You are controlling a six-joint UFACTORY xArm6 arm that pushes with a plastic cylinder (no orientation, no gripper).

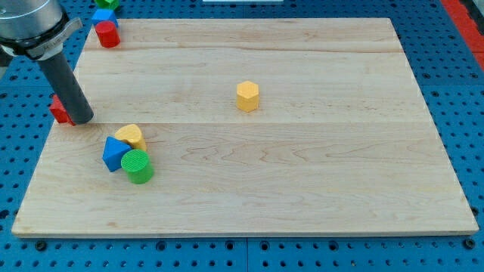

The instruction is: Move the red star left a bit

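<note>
Red star (58, 109) sits at the table's (318, 189) left edge, touching your tip (82, 119) on its right, so nudge it left only gently; your hand shows here.

A yellow hexagonal block (247, 96) sits mid-tabletop (318, 174); lower left, a yellow block (131, 135), blue block (114, 153) and green cylinder (138, 166) cluster together.
</note>
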